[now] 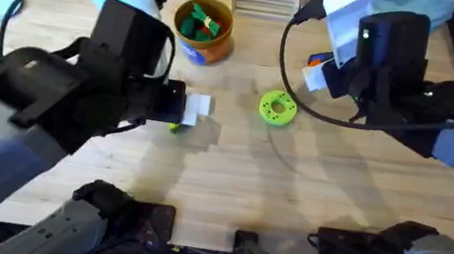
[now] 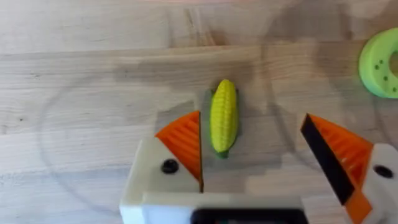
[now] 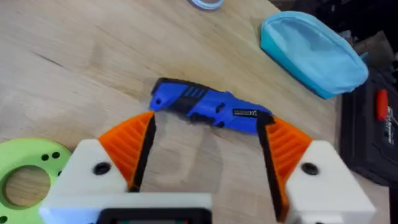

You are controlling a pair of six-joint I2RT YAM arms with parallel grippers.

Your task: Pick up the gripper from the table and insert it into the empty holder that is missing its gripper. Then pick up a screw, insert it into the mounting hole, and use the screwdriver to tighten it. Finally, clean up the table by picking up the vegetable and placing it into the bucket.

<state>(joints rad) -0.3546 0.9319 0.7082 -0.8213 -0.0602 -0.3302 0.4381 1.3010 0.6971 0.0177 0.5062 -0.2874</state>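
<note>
1. Two grippers are wide open and holding nothing. Your left gripper (image 2: 255,155) hangs over the corn (image 2: 223,116), whose green end points toward the wrist; the cob lies just beside one orange pad (image 2: 185,144), and you cannot tell whether they touch.
2. From overhead, the left arm hides nearly all of the corn (image 1: 174,127); you see only a yellow-green sliver at the white finger's edge, mid-table.
3. Your right gripper (image 3: 205,146) straddles the blue screwdriver (image 3: 208,107), which lies flat on the table between the two pads, its ends near them. The bit is hard to make out.
4. Overhead, the right arm covers the screwdriver (image 1: 316,59) except for a small blue-and-orange patch toward the far edge of the table, a little right of centre.
5. Look for the bucket (image 1: 203,28) at the far edge, left of centre, with green toys and something orange inside; what they are is unclear.
6. Between the arms lies the green disc (image 1: 278,108), cut off at the frame edge in both wrist views.
</note>
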